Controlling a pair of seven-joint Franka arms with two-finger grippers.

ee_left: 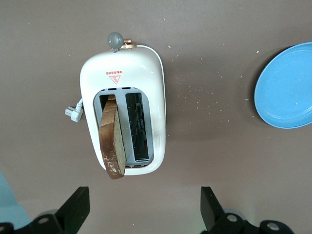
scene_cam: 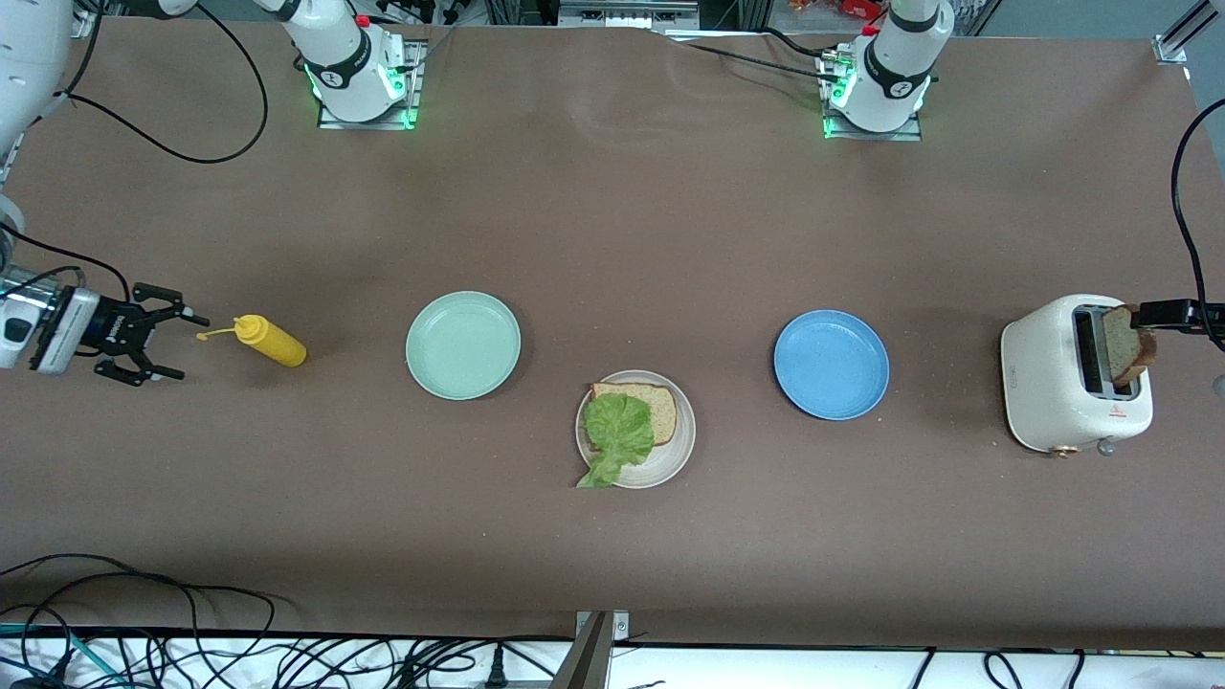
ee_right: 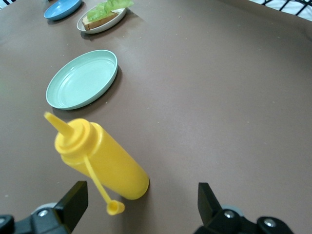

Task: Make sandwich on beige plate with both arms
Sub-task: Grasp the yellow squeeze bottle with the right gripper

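Note:
The beige plate point(scene_cam: 676, 457) lies nearest the front camera, at mid table. It carries one brown bread slice point(scene_cam: 654, 405) with a ruffled green lettuce leaf point(scene_cam: 617, 431) on top that hangs over the rim. A second bread slice point(scene_cam: 1127, 343) stands tilted in a slot of the white toaster point(scene_cam: 1057, 383) at the left arm's end. My left gripper point(ee_left: 145, 208) hovers open over the toaster's end, nothing between its fingers. Open too, my right gripper point(scene_cam: 189, 346) sits low at the right arm's end, next to the lying yellow squeeze bottle point(scene_cam: 271, 341), not touching it.
A mint-green plate point(scene_cam: 463, 344) lies between the bottle and the beige plate. A blue plate point(scene_cam: 831, 364) lies between the beige plate and the toaster. The bottle's tethered cap point(ee_right: 115, 208) hangs off. The toaster's cord plug point(ee_left: 73, 111) rests beside it.

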